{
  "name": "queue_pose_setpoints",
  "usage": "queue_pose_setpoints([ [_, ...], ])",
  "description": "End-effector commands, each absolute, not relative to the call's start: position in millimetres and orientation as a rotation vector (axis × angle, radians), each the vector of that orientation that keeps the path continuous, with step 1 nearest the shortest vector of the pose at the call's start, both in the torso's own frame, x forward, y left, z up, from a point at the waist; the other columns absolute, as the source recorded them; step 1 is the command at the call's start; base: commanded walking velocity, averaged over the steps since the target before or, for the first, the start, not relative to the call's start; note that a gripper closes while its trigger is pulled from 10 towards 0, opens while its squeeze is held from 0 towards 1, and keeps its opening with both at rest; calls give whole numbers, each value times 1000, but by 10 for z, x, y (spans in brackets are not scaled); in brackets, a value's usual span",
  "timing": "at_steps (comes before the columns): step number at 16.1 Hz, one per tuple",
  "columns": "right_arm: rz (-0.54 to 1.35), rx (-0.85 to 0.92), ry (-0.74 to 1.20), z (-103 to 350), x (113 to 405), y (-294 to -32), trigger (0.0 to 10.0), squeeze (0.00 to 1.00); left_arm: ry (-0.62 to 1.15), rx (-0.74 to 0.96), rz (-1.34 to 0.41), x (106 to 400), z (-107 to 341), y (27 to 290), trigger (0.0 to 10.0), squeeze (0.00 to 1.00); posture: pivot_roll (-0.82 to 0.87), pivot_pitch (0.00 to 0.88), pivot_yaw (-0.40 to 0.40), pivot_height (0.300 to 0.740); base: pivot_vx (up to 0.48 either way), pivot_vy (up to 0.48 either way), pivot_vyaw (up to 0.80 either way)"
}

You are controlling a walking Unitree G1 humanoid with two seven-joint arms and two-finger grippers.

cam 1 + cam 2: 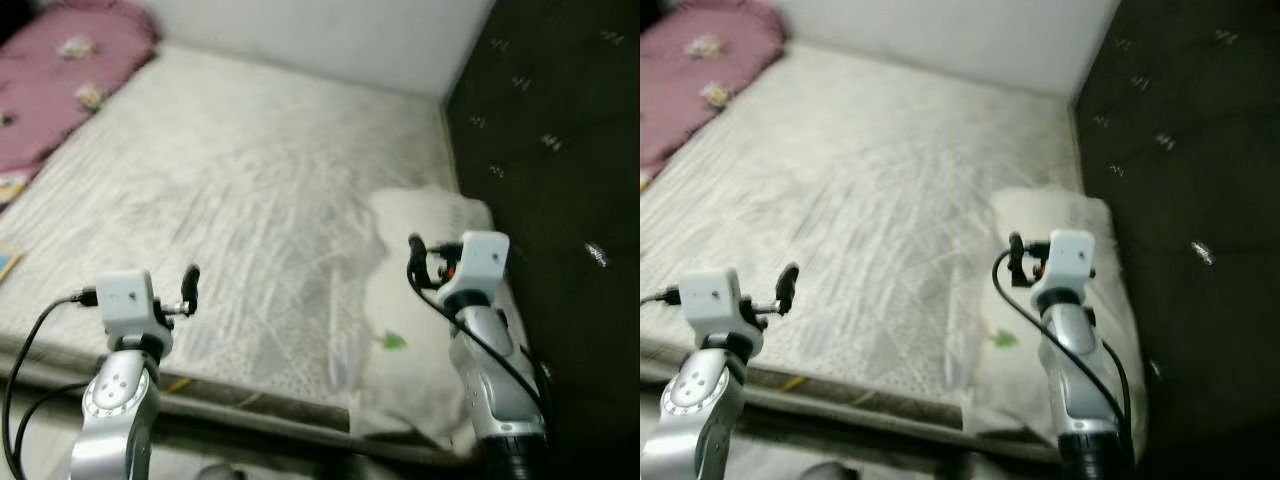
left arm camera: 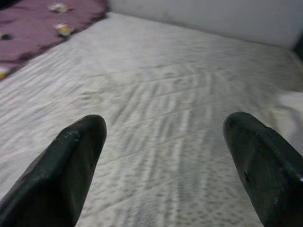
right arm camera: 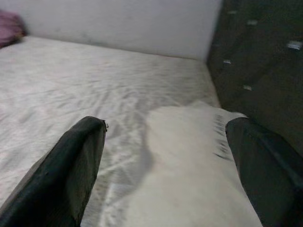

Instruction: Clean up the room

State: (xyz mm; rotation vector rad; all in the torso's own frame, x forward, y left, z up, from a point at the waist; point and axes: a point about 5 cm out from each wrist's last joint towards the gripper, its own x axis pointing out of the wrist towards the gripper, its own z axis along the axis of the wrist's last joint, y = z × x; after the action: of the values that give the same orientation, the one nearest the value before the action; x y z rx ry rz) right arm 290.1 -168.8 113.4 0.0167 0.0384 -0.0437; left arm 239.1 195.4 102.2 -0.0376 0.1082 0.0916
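Fingers (image 2: 71, 165) of the left gripper (image 2: 165, 161) stand spread wide and released above a bare white mattress (image 1: 250, 180), with nothing between them, as seen from the left wrist. Over at the robot's right, the right gripper (image 3: 165, 165) likewise has its fingers (image 3: 71, 161) parted and empty, held well above a white pillow (image 1: 430, 300) that lies at the near right corner of the bed, pressed up beside a dark tufted headboard (image 1: 560, 150). A small green mark (image 1: 394, 342) shows on the pillow's near side. Both silver arms reach forward from the bottom of the head camera's view, the left one over the near edge of the mattress and well apart from the pillow, the right one above the pillow itself. At the far left corner of the bed lies a pink blanket (image 1: 60, 80) dotted with small pale patterns, its edge running along the mattress's left side. A plain white wall (image 1: 320, 35) closes off the far end of the bed. The head views are somewhat blurred.
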Motion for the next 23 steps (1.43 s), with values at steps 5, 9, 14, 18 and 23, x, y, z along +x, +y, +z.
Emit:
queue_pose_setpoints([
  [5, -70, 4, 55, 1099, 2902, -1769, 10000, 0, 111, -48, 59, 2402, 1020, 1876, 10000, 0, 25, 48, -87, 740, 0, 480, -91],
  [9, -62, -1, 65, 1082, 2911, -1760, 10000, 0, 113, -51, 57, 2409, 1020, 1870, 10000, 0, 27, 47, -91, 740, 0, 480, -200],
  [14, -61, -8, 67, 1067, 2909, -1760, 10000, 0, 114, -55, 59, 2411, 1021, 1872, 10000, 0, 26, 51, -91, 740, 0, 480, -588],
  [18, -56, -14, 75, 1055, 2901, -1764, 10000, 0, 113, -55, 58, 2416, 1024, 1861, 10000, 0, 22, 54, -95, 740, 0, 480, -423],
  [23, -56, -21, 80, 1047, 2901, -1766, 10000, 0, 113, -56, 58, 2417, 1022, 1860, 10000, 0, 22, 55, -95, 740, 0, 480, -420],
])
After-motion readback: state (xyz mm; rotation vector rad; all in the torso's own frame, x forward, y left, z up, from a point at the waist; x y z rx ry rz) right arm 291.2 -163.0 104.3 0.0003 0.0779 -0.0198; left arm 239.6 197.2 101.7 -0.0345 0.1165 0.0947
